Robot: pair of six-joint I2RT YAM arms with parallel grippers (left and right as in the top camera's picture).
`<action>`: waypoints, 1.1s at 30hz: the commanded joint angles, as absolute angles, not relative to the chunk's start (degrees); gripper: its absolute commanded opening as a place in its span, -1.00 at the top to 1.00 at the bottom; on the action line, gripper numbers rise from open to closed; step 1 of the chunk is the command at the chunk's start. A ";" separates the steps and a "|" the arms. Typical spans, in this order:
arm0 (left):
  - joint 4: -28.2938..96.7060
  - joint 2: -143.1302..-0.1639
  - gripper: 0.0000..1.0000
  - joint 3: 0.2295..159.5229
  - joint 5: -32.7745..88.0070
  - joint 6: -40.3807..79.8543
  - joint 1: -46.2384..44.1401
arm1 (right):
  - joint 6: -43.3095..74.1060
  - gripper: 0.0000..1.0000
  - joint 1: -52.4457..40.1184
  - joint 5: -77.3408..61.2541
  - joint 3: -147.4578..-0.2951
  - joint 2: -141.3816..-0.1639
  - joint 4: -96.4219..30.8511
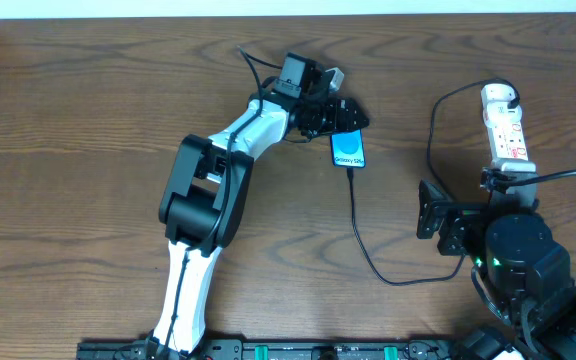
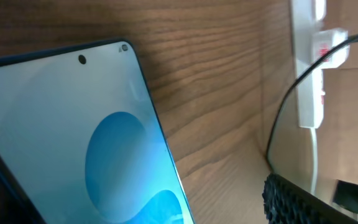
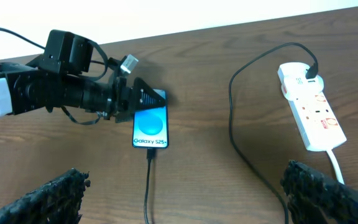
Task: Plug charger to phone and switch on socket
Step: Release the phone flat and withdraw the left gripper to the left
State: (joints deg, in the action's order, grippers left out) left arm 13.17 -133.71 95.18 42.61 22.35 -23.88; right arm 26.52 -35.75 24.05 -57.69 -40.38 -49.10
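The phone (image 1: 348,150) lies flat on the wooden table with its blue screen lit, and it fills the left of the left wrist view (image 2: 73,137). The charger's black cable (image 1: 358,225) is plugged into the phone's near end (image 3: 149,157). It loops across the table to a plug at the far end of the socket (image 1: 508,130), a white strip (image 3: 312,115). My left gripper (image 1: 346,118) stands open astride the phone's far end, and one finger (image 2: 294,200) is clear of the phone's edge. My right gripper (image 3: 185,199) hangs open above the cable, short of the socket.
The socket's white cord (image 3: 335,167) runs off toward the right arm's base (image 1: 518,255). The left arm (image 1: 208,190) stretches across the table's middle. The table's far edge (image 1: 288,14) meets a pale wall.
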 commanded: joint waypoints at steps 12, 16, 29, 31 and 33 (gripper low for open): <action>18.41 -139.46 -0.74 91.11 28.99 22.06 -24.21 | 26.09 -0.99 -35.29 24.93 -58.06 -41.08 -49.25; 18.87 -139.46 -0.74 91.11 29.04 19.59 -25.10 | 26.09 -0.99 -35.29 24.93 -58.06 -41.67 -49.28; 22.94 -139.46 -0.74 91.11 15.73 18.26 -27.40 | 26.09 -0.98 -35.29 24.93 -58.06 -44.34 -50.30; 22.96 -139.46 -0.74 91.11 15.53 18.28 -27.07 | 26.09 -0.99 -35.29 24.93 -58.06 -44.82 -50.30; 23.14 -139.46 -0.74 91.11 15.53 19.33 -26.57 | 26.09 -0.99 -35.29 24.93 -58.06 -45.47 -50.15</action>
State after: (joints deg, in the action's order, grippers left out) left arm 19.18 -131.79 96.16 25.30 17.98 -28.62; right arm 26.52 -35.75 24.05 -57.69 -44.75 -50.15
